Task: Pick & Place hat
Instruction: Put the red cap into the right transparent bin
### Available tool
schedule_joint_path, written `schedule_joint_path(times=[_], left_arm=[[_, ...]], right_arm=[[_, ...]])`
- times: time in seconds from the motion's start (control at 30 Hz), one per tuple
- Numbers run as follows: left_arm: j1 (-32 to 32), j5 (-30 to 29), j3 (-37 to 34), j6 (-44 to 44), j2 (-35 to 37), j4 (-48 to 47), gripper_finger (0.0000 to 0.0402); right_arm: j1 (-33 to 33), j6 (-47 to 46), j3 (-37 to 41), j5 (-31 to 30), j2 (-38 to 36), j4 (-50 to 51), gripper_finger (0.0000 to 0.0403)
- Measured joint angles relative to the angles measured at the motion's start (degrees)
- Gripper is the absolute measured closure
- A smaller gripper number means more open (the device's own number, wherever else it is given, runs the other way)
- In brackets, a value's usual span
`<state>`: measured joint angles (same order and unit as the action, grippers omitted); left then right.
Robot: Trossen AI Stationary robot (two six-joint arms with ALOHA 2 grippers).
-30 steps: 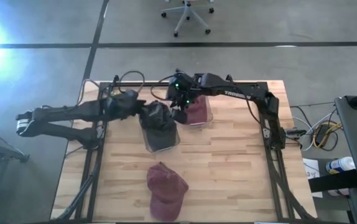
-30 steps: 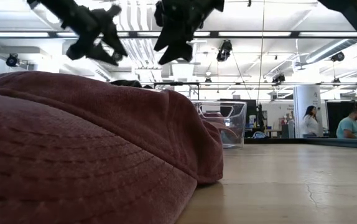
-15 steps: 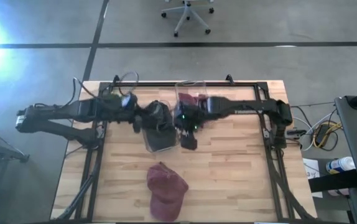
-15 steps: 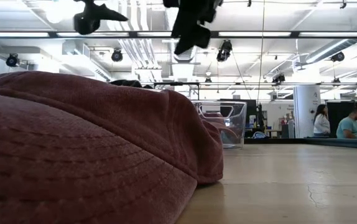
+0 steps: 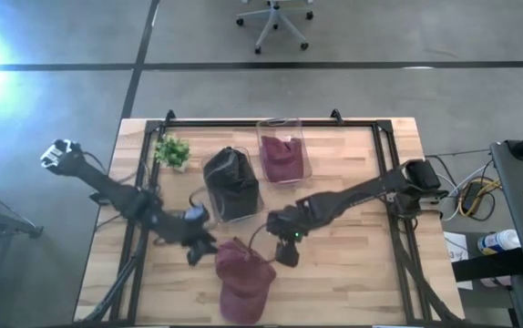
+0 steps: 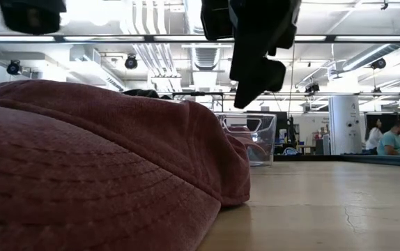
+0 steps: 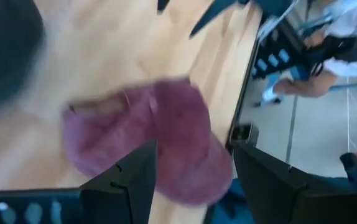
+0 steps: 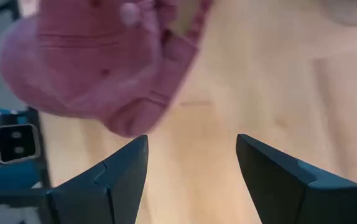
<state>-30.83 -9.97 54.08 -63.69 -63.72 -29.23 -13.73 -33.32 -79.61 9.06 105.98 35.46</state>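
Dark red, the hat (image 5: 243,281) lies flat on the wooden table (image 5: 353,282) near its front edge, and nothing holds it. The left gripper (image 5: 198,252) hangs just beside the hat's left side with its fingers (image 7: 125,183) spread wide and empty, and the right gripper (image 5: 284,252) hangs just beside the hat's right side, its fingers (image 8: 110,180) wide apart and empty too. Farther back on the table stand a clear bin (image 5: 233,187) with a black hat in it, another clear bin (image 5: 283,157) with a dark red hat in it, and a small green plant (image 5: 172,150).
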Motion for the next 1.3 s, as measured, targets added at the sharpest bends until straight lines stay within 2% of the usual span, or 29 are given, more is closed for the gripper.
schedule_joint_path(times=[0.23, 0.33, 0.47, 0.6, 0.77, 0.93, 1.07, 1.3], left_arm=[[-8.4, 0.1, 0.0, -11.9, -11.2, 10.1, 0.0196], [-10.5, 0.1, 0.0, -14.2, -15.5, 12.8, 0.0196], [-11.7, 0.2, -0.1, -19.2, -19.7, 9.9, 0.0196], [-12.5, 0.0, 0.0, -21.3, -22.4, 10.8, 0.0196], [-12.4, -0.8, 0.0, -22.6, -25.1, 9.3, 0.0196], [-11.8, -6.4, 0.0, -23.4, -27.5, 8.8, 0.0196], [-10.7, -8.9, 0.0, -21.7, -29.9, 8.7, 0.0196], [-7.3, -9.7, 0.0, -12.9, -32.7, 15.9, 0.0196]], right_arm=[[-2.2, -7.4, 5.7, 0.1, 0.0, -16.2, 0.0165], [-4.1, -11.4, 6.4, -1.9, 0.0, -18.1, 0.0165], [-7.9, -13.7, 6.6, -5.6, 0.1, -17.9, 0.0165], [-10.2, -17.1, 6.6, -8.7, 0.1, -17.9, 0.0165], [-12.6, -26.2, 7.8, -9.0, 0.1, -18.0, 0.0165], [-14.2, -32.7, 10.8, -11.0, 0.2, -18.6, 0.0165], [-14.3, -34.4, 13.8, -14.9, 0.2, -22.1, 0.0165], [-13.7, -34.3, 18.2, -15.4, 0.2, -31.8, 0.0165]])
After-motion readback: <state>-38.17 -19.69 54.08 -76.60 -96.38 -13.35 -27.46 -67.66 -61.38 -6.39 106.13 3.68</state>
